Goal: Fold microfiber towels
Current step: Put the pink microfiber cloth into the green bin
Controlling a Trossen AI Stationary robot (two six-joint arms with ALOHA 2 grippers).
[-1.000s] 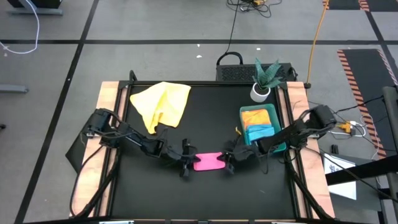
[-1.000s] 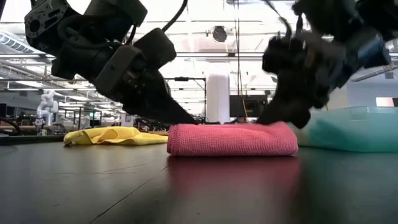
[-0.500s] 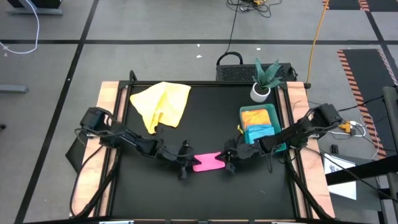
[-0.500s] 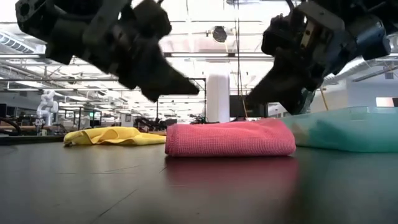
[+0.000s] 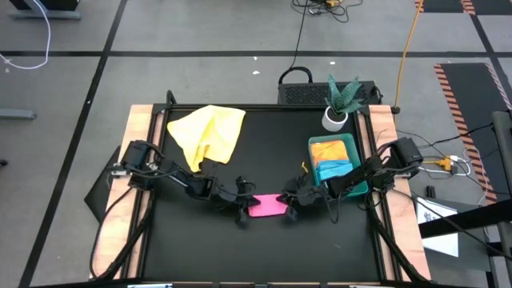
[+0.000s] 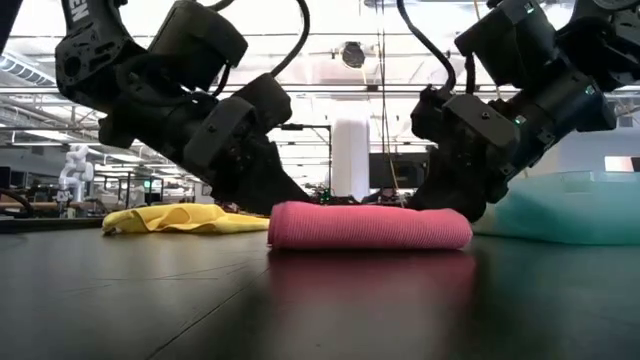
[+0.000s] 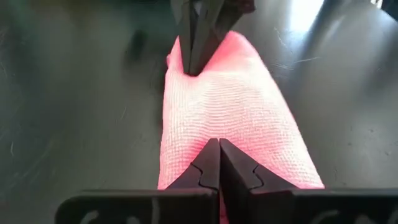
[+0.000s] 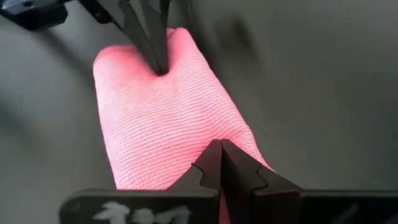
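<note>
Pressing pink towel (image 5: 267, 207) flat | left gripper (image 5: 242, 210), right gripper (image 5: 291, 210): fingers closed, empty, tips on opposite ends | advice: push evenly, avoid dragging fold open.

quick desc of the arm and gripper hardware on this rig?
Two matte black jointed arms with black cables looped along the links. The left gripper and right gripper each end in two slim, tapered dark fingers with notched inner edges on a flat black bar; the right's bar carries white lettering.

Black table top (image 5: 264, 152) with pale wooden side rails. Green plastic tray (image 5: 350, 146) stood near the right edge. Small potted plant (image 5: 339, 102) in white pot, far right corner. Dark box, possibly electronics (image 5: 308, 91), just behind.
</note>
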